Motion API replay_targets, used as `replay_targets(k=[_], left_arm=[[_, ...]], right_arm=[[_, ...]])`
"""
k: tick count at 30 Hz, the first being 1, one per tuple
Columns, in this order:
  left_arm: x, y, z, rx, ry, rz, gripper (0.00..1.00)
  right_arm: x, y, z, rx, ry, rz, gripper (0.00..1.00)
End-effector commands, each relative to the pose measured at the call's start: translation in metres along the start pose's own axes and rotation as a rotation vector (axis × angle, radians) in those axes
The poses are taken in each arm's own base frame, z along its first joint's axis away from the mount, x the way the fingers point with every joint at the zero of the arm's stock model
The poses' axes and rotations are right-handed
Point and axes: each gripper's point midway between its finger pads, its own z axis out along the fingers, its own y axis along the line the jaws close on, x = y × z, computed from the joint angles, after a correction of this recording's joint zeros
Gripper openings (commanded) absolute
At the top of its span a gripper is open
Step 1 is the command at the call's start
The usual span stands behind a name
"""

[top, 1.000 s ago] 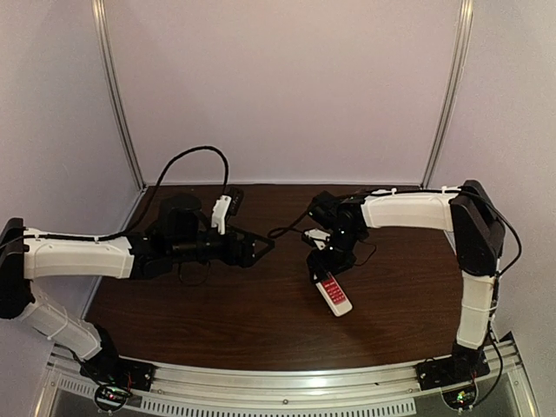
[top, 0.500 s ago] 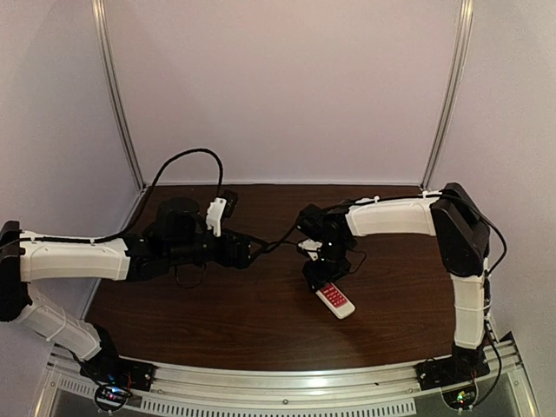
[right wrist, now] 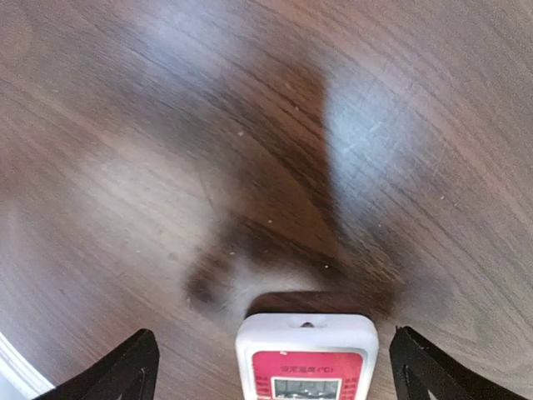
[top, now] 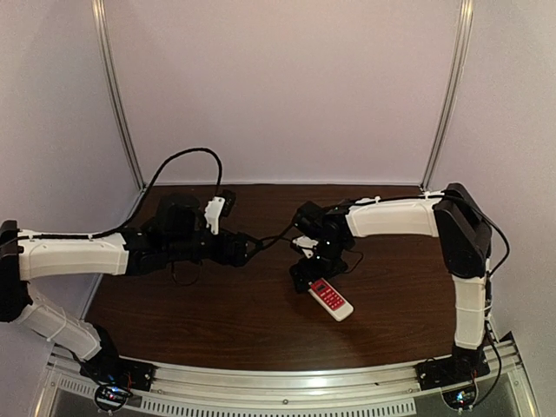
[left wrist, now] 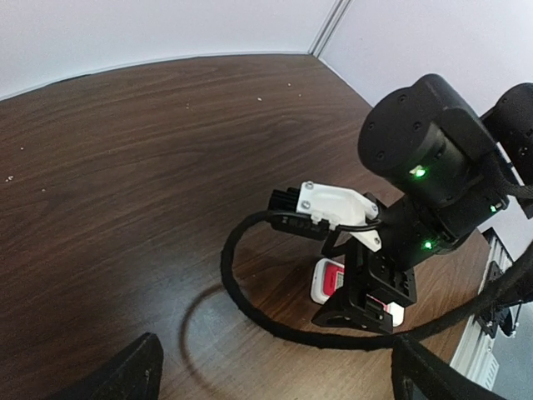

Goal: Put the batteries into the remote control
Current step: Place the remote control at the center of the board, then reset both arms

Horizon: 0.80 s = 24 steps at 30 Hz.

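The remote control [top: 331, 298] lies face up on the dark wooden table, red button panel and small display showing. My right gripper [top: 303, 276] hovers over its far end, open. In the right wrist view the remote's end [right wrist: 306, 354] sits between the two spread fingertips [right wrist: 125, 371] without touching them. My left gripper [top: 253, 249] is open and empty, left of the remote and pointing at it. The left wrist view shows the remote [left wrist: 327, 281] partly behind the right gripper [left wrist: 366, 307]. No batteries are in view.
A black cable [left wrist: 241, 283] loops from the right wrist over the table in front of my left gripper [left wrist: 279, 382]. White walls with metal corner posts [top: 117, 95] close in the back and sides. A metal rail [top: 287, 387] runs along the near edge.
My right gripper has moved left and nearer, along the remote's far end. My left gripper has drawn back slightly to the left. The remote has barely shifted.
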Motion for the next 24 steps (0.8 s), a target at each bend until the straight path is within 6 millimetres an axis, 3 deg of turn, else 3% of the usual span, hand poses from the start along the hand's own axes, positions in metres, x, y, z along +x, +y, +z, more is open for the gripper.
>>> replay_targets(k=[1, 9, 16, 20, 24], left_arm=[[-0.037, 0.002, -0.007, -0.015, -0.038, 0.016, 0.97], [-0.058, 0.068, -0.004, -0.163, 0.078, -0.064, 0.97], [-0.043, 0.099, -0.007, -0.203, 0.116, -0.105, 0.97], [-0.024, 0.107, -0.008, -0.224, 0.133, -0.115, 0.97], [0.005, 0.111, -0.012, -0.211, 0.126, -0.144, 0.97]], right_arm=[[-0.034, 0.006, -0.056, -0.096, -0.201, 0.014, 0.99], [-0.051, -0.068, -0.137, -0.065, -0.478, 0.137, 1.0], [-0.018, -0.127, -0.213, -0.111, -0.813, 0.274, 1.0], [0.007, -0.141, -0.223, -0.119, -0.92, 0.316, 1.0], [0.03, -0.149, -0.201, -0.118, -0.926, 0.354, 1.0]])
